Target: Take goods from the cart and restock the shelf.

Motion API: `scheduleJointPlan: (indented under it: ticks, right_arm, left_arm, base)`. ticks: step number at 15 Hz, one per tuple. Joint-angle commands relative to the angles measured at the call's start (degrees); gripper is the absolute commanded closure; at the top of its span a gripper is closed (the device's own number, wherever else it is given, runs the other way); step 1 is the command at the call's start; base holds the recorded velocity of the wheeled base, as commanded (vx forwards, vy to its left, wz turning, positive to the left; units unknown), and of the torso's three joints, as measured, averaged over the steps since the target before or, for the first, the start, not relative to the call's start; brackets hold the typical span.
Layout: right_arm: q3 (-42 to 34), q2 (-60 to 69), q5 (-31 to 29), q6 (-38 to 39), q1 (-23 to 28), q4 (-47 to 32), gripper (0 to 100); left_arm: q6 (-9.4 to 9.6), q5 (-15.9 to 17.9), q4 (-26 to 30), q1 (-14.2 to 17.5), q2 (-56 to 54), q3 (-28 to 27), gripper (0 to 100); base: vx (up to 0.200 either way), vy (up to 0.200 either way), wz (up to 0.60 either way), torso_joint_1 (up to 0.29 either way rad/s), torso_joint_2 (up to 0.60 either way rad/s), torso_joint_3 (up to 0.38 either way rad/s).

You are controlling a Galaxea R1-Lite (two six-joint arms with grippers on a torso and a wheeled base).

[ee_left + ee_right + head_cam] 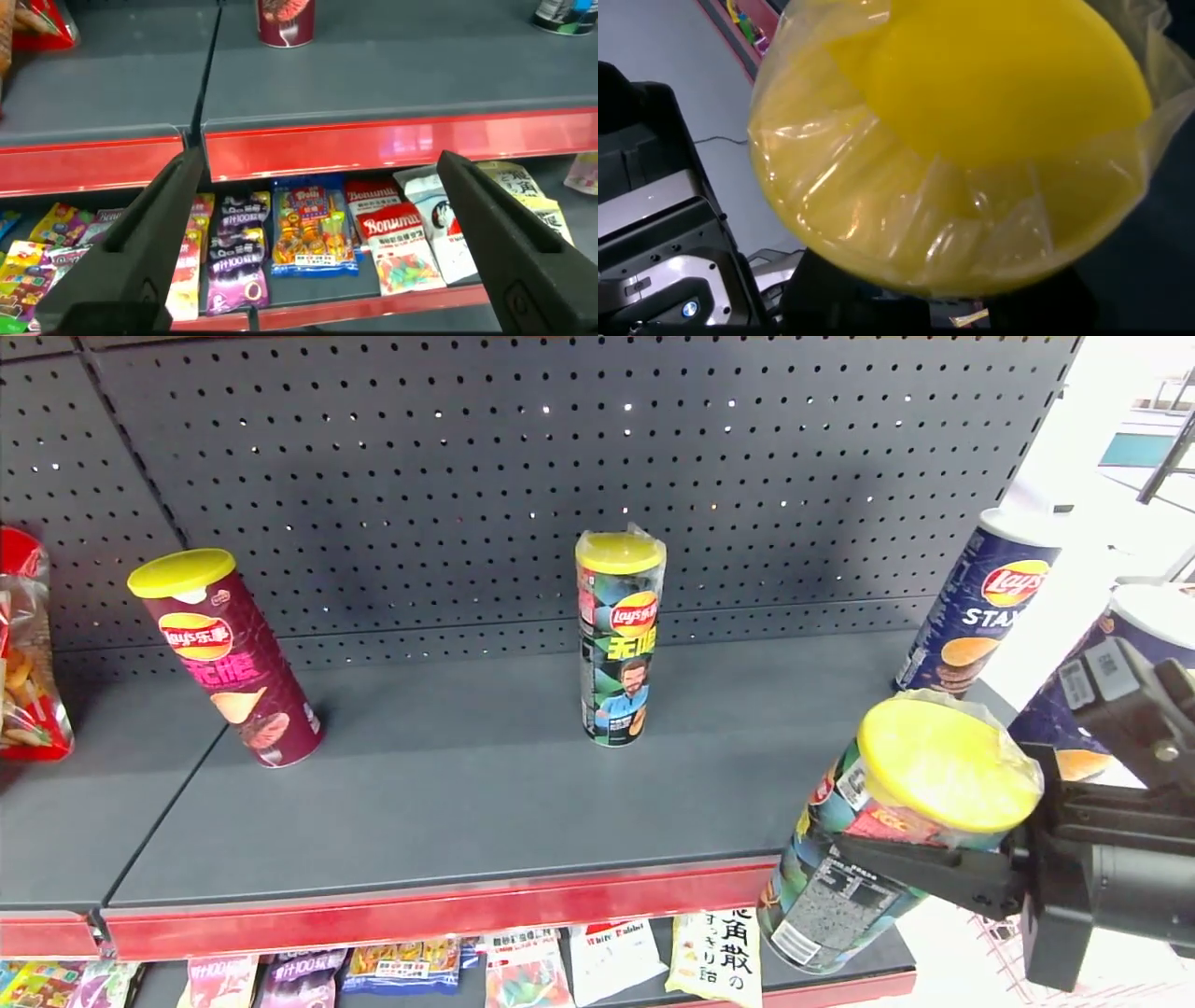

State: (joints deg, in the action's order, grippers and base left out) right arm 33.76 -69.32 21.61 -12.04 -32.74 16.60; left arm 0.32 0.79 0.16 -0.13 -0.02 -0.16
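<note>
The right tool (920, 845) is pinching a green chip can (822, 896) by its upper body, just under the yellow lid. The can hangs tilted at the front right corner of the shelf (467, 803), not yet on the board. The left tool (322, 252) is spread wide with nothing in it, facing the snack packets (313, 233) one level down.

The likeliest trouble is the can's base. It appears to sit lower than the red lip (439, 905) ahead of the right tool, so a straight push forward could knock it against that edge and twist it in the grip. Loose plastic wrap around the lid (971, 140) may let the fingers slide. Two blue cans (980, 607) stand just beside the right tool on its outer side, and a wide swing could bump them. If released while leaning, the can would probably drop off the front of the shelf, away from the upright green can (618, 635) farther in.
</note>
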Motion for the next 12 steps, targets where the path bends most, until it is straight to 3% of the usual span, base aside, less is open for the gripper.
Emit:
scheduleJointPlan:
  ticks: [1,4,6,8,9,11,12]
  right_arm:
    - [0.08,1.90,-0.08,0.09,-0.04,0.01,100]
    - [-0.45,4.72,-0.08,0.18,0.05,-0.17,100]
    - [-1.85,7.70,0.10,0.62,-0.74,-0.17,100]
    - [-2.82,9.81,0.18,2.38,-2.24,-0.43,100]
    - [-3.87,11.13,0.80,5.10,-3.12,-0.43,100]
    - [-3.70,11.40,0.80,5.54,-3.47,-0.43,100]
    - [-2.82,11.04,0.71,5.54,-3.55,-0.43,100]
  left_arm:
    - [0.21,0.09,0.02,0.05,0.02,-0.02,0]
    - [0.21,0.09,0.02,-0.04,0.02,-0.02,0]
    - [2.14,2.20,-0.51,0.05,0.02,-1.16,0]
    - [0.56,7.03,-0.16,-0.66,12.68,-17.60,0]
    - [0.12,12.48,0.19,-2.24,24.11,-27.26,0]
    - [6.80,21.88,-0.33,-2.77,37.38,-30.87,0]
    - [9.26,26.45,-0.60,-3.12,43.88,-32.62,0]
  base:
    - [0.000,0.000,0.00,0.000,0.00,0.000]
    - [0.000,0.000,0.00,0.000,0.00,0.000]
    - [0.000,0.000,0.00,0.000,0.00,0.000]
    - [0.000,0.000,0.00,0.000,0.00,0.000]
    - [0.000,0.000,0.00,0.000,0.00,0.000]
    - [0.000,0.000,0.00,0.000,0.00,0.000]
    - [0.000,0.000,0.00,0.000,0.00,0.000]
